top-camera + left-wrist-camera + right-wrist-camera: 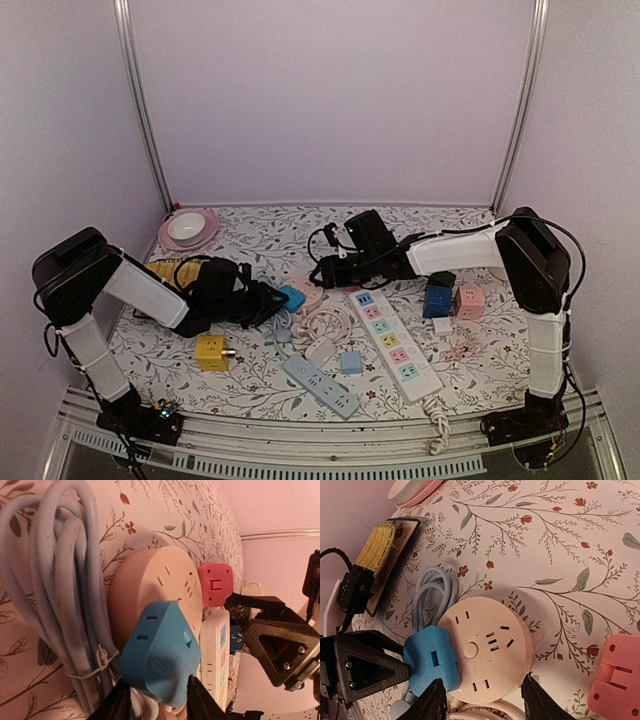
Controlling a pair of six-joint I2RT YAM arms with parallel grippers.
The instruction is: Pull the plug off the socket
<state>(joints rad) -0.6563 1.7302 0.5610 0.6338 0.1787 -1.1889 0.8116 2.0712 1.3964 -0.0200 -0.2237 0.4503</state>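
**Both claws close to plug and socket at mid-table**

From above, the blue plug sat near the middle of the flowered table, seated in the left side of the round socket. The left gripper reached the plug from the left. The right gripper reached towards the socket from the far right. A white power strip lay to the right of them. A yellow cube socket stood near and to the left, and a pink plate lay in the far left corner.

The left wrist camera showed the plug between that claw's own fingers. They stood at its two sides, but the claw was not yet pinching the plug. The plug's body stood on the peach face of the socket. A bundled grey cable, tied with a pale strap, lay just beside the socket. A red adapter lay past it, close to the end of the power strip.

The right wrist camera showed its fingers over the near edge of the socket, the claw still part open. One finger stood just beside the plug. The black tip of the left claw touched the plug's outer side.
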